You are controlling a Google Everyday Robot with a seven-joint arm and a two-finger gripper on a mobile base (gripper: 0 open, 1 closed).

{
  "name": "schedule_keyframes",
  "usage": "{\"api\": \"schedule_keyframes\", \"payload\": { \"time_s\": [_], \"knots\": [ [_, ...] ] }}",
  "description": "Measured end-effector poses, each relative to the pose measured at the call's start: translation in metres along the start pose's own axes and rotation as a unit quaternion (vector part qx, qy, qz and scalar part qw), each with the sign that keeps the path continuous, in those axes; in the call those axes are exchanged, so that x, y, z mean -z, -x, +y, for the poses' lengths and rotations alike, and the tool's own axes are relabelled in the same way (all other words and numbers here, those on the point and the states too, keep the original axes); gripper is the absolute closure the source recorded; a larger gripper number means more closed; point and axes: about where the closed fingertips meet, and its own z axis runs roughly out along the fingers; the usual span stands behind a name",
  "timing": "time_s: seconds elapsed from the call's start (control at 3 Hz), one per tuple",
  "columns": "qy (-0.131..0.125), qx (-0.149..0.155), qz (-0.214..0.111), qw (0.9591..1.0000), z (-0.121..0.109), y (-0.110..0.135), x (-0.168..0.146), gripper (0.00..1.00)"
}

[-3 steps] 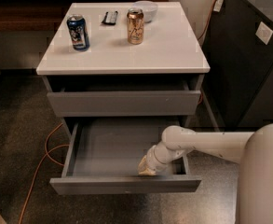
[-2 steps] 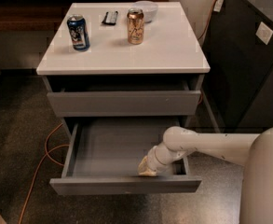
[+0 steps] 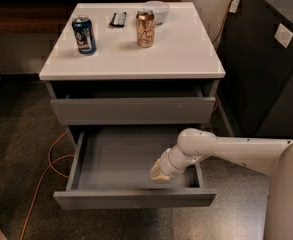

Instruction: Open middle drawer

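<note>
**A:** What do you have in front of you?

**B:** You face a cabinet with a white surface [image 3: 186, 54]. Below it, the middle drawer [image 3: 131, 199] stands pulled out toward the near side, with its grey tray showing. The drawer above [image 3: 131, 110] is also pulled partly out.

**A:** And the arm?

**B:** Your arm [image 3: 236, 151] reaches in from the right. The gripper [image 3: 158, 173] is inside the tray, near its right front corner. You cannot tell whether it is clenched or released. Toward the far side of the surface stand a blue can [image 3: 84, 35] on the left and a gold can [image 3: 145, 28] just beside a white bowl [image 3: 157, 9].
</note>
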Motion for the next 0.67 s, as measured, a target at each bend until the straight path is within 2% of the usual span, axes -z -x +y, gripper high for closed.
{"api": "schedule_keyframes", "payload": {
  "time_s": [0.33, 0.67],
  "knots": [
    [-0.016, 0.011, 0.001, 0.9998, -0.0089, 0.0054, 0.0139, 1.0],
    [-0.016, 0.011, 0.001, 0.9998, -0.0089, 0.0054, 0.0139, 1.0]
  ]
}}
